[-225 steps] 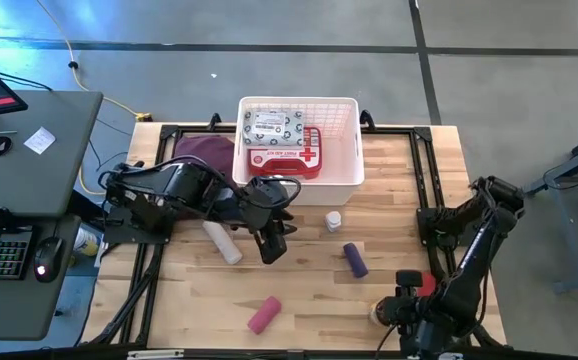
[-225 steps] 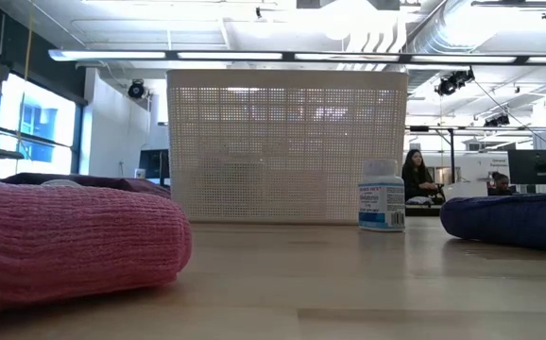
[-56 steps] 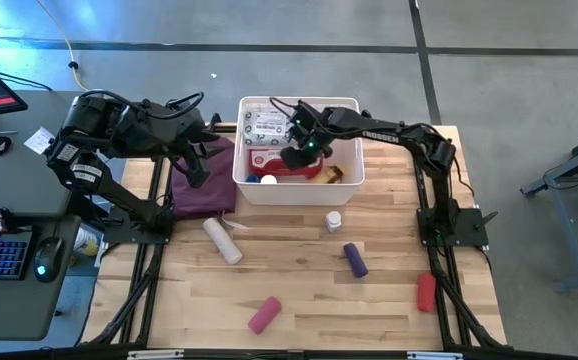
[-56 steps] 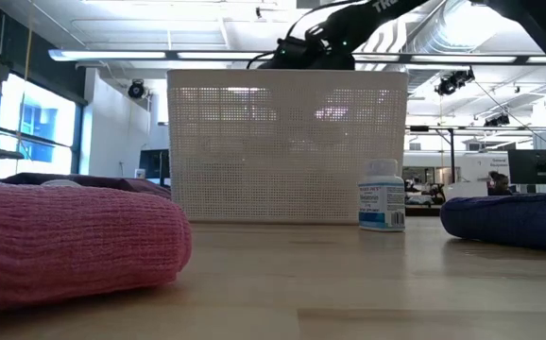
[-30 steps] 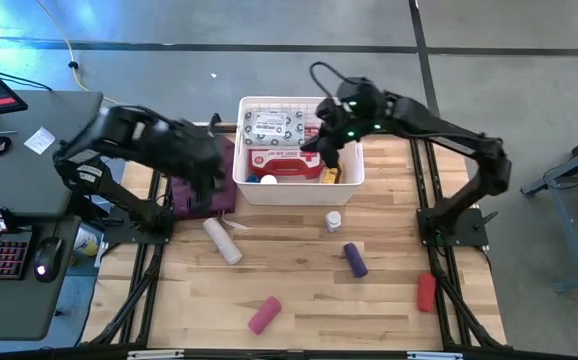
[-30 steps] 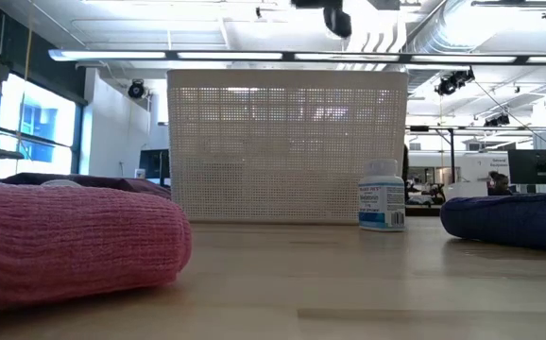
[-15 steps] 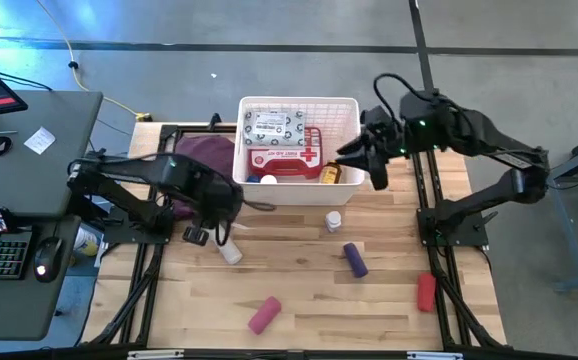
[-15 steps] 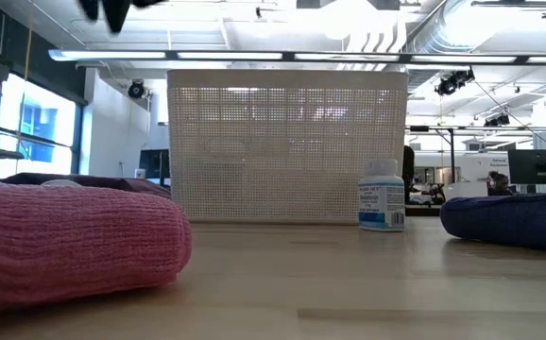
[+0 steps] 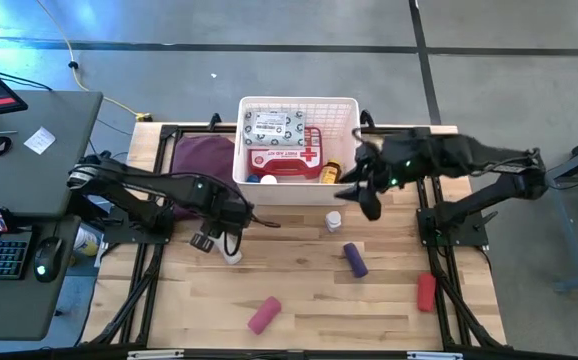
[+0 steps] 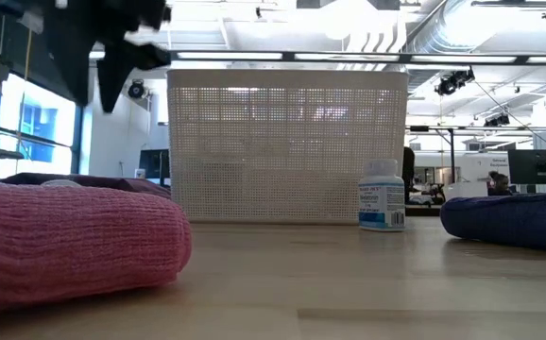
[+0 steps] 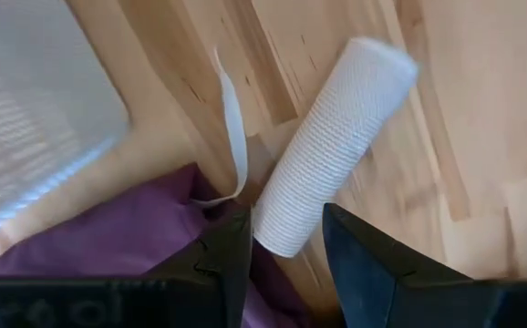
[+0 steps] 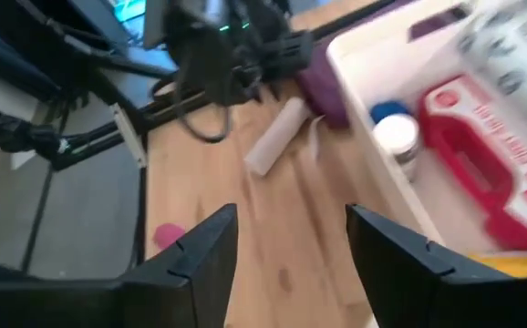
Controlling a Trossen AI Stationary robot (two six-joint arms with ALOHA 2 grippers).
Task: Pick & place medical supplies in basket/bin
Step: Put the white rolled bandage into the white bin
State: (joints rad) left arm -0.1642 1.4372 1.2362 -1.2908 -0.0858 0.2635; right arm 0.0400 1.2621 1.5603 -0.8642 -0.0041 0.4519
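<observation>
Hovering over the white roll, the left pincer has its fingers spread either side of the roll's near end, nothing pinched yet. The roll lies flat on the table with a loose strip curling off it, and the maroon pouch sits just behind the pincer, so a straight drop looks the safest way to avoid snagging fabric.

Over on the other side, the right pincer hangs just outside the bin, fingers spread and empty, pointing down toward the small bottle beside the bin's front wall. That looks like its next target.

Inside the bin, beside the right pincer: the wipes packet, the red case, an amber jar and a blue cap, packed flat so they leave room.

Out on the table in front of both pincers wait the purple roll, the pink roll and, well off toward the right arm's base, the red roll. Roughly halfway, I'd judge.
</observation>
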